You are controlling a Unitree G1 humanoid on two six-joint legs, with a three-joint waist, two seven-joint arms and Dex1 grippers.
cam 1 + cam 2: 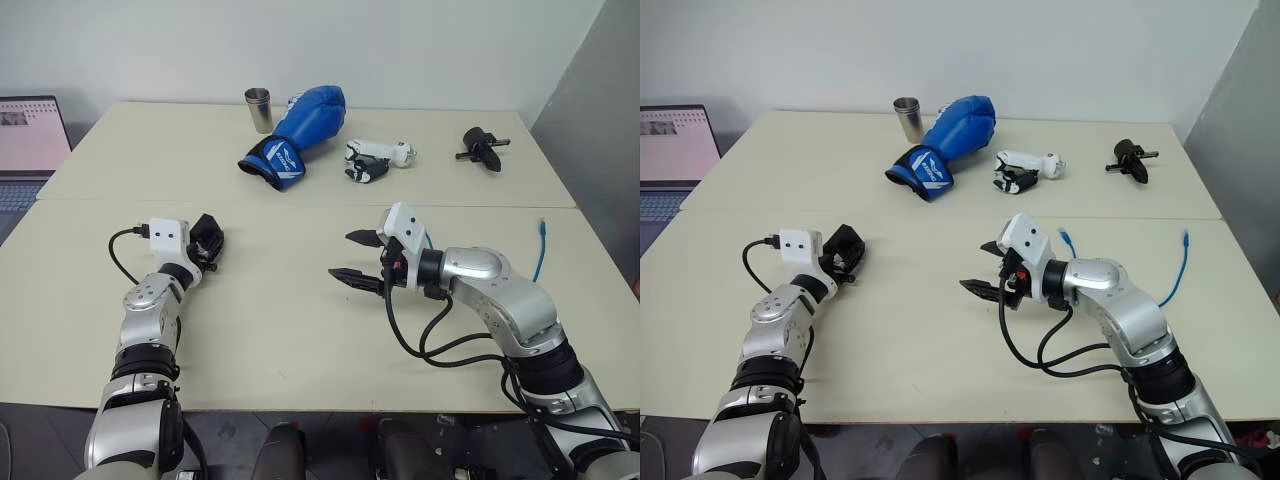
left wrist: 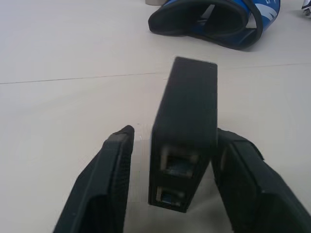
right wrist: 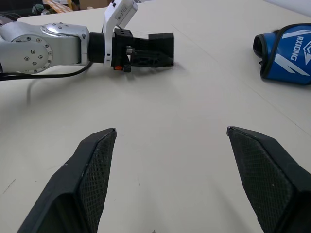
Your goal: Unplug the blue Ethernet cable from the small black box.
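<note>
Head views: the left gripper (image 1: 207, 243) is lying low on the table (image 1: 290, 330) with the small black box (image 1: 845, 250) between its fingers. The blue Ethernet cable (image 1: 1180, 266) is lying loose, well apart from it, beyond the right arm toward the table's edge, its clear plug free. The right gripper (image 1: 990, 268) is hovering with its fingers spread, gripping nothing.

Left wrist view: the box (image 2: 187, 131) is standing on edge between the fingers (image 2: 104, 184), a narrow gap showing only on the left side; two ports on its near face are sitting vacant.

Right wrist view: the spread fingers (image 3: 92, 170) are pointing across bare table toward the left gripper (image 3: 155, 48) and box.
</note>
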